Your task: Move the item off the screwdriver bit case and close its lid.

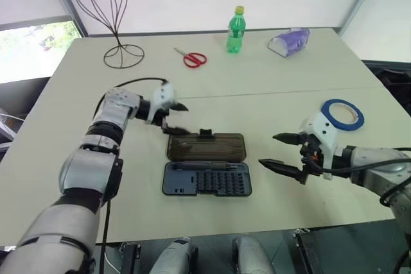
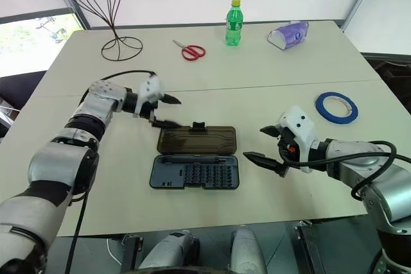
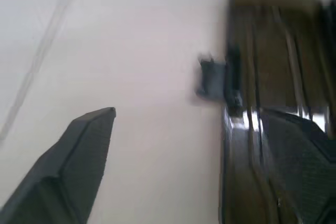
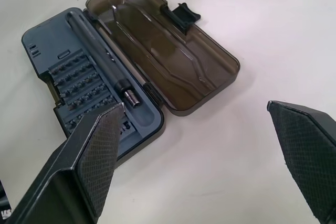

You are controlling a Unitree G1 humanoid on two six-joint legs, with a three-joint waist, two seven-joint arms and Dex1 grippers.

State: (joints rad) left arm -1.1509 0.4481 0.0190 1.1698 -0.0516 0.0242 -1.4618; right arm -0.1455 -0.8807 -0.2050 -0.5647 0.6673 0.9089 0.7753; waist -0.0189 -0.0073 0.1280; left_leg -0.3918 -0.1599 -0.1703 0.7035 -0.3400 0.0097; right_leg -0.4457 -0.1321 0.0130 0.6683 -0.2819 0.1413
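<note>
Head views
- Screwdriver bit case: lies open and flat on the table, between the two pincers; grey base nearer the robot.
- Lid: smoky brown, folded back flat on the far side of the base; latch tab on its far edge.
- Left gripper: fingers spread, just beyond the lid's far left corner; whether the lower finger touches the lid cannot be told.
- Right gripper: fingers spread wide, empty, to the right of the case and apart from it.
- Blue tape roll: flat on the table, just behind the right gripper, well apart from the case.
- Scissors, green bottle: far beyond both pincers.

Left wrist view
- Lid: beside the spread fingers; one fingertip over bare table.

Right wrist view
- Case: open, ahead of the spread fingers; bits and driver in the base.
</note>
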